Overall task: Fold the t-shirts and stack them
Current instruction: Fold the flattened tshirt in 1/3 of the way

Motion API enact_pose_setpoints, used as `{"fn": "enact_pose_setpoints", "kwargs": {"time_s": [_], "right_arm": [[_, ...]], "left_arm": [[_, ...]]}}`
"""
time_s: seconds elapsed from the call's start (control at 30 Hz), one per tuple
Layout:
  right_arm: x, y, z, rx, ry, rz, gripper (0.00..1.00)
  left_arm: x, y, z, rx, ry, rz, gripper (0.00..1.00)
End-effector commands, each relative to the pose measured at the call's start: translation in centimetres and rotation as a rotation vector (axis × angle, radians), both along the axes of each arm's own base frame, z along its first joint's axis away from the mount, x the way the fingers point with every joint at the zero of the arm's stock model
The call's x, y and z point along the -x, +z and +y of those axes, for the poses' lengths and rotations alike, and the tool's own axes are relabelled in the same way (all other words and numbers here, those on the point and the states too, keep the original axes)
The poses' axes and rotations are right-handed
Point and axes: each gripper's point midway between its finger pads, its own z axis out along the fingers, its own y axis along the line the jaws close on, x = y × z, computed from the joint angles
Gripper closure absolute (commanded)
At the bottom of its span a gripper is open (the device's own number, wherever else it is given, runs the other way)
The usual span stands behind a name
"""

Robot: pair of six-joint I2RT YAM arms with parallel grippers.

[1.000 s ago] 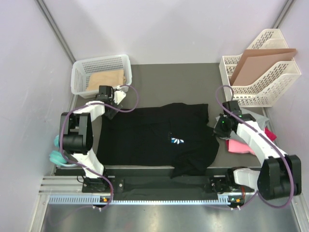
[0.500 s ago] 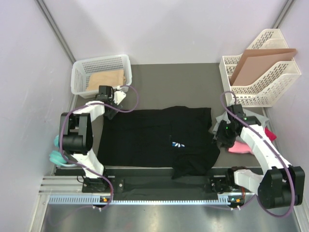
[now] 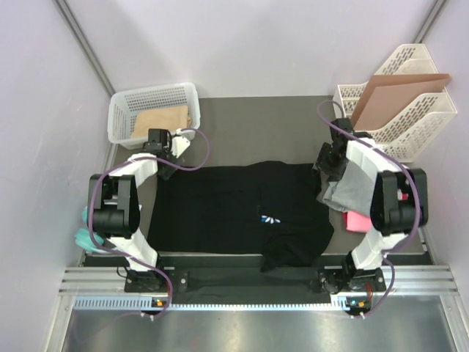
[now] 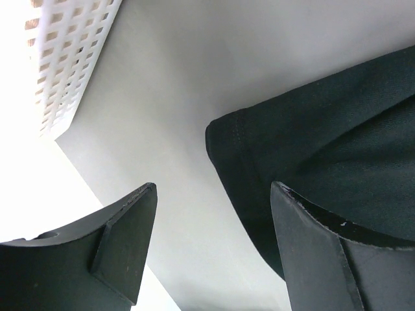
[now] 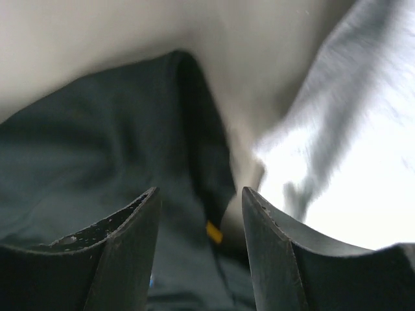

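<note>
- Flattening stage, likely: black t-shirt [image 3: 242, 213] spread on table [image 3: 249, 125], unfolded.
- Left gripper [image 4: 214, 191], right gripper [image 5: 201, 191]: both parted, empty, at its far corners.
- Next: pinch the far right corner.

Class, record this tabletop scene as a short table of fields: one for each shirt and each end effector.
Black t-shirt: spread flat mid-table, near right corner rumpled
Grey t-shirt: bunched at the black one's right edge
Pink t-shirt: showing at the grey one's near edge
Left end effector: open, at the black shirt's far left corner
Right end effector: open, above the black shirt's far right corner
</note>
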Motion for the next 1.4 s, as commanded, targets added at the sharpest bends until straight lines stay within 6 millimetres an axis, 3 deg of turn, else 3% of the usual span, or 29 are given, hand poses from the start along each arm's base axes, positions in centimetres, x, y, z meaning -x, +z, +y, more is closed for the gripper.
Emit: {"fn": "enact_pose_setpoints", "kwargs": {"time_s": [0.0, 0.23, 0.6, 1.0, 1.03, 1.17, 1.37], "right_arm": [[-2.6, -0.9, -0.4, 0.015, 0.011, -0.025, 0.49], [-2.4, -1.8, -2.2, 0.093, -0.043, -0.014, 0.71], [-1.6, -3.8, -2.0, 0.076, -0.038, 0.031, 0.70], [0.9, -6.6, 0.3, 0.036, 0.036, 0.110, 0.67], [1.2, -7.0, 0.2, 0.036, 0.038, 0.121, 0.68], [1.2, -7.4, 0.3, 0.035, 0.032, 0.127, 1.00], [-0.5, -4.8, -1.1, 0.108, 0.007, 0.077, 1.00]], "left_arm": [[-0.6, 2.1, 0.5, -0.018, 0.010, -0.054, 0.24], [-0.6, 1.8, 0.5, -0.016, 0.015, -0.044, 0.24], [-0.6, 2.2, 0.7, -0.019, 0.020, -0.058, 0.25], [-0.7, 2.5, 0.6, -0.010, 0.021, -0.064, 0.25], [-0.6, 2.4, 0.5, -0.008, 0.022, -0.060, 0.25], [-0.3, 2.1, 0.5, -0.008, 0.022, -0.053, 0.25], [0.6, 0.8, 0.3, 0.008, 0.024, -0.029, 0.25]]}}
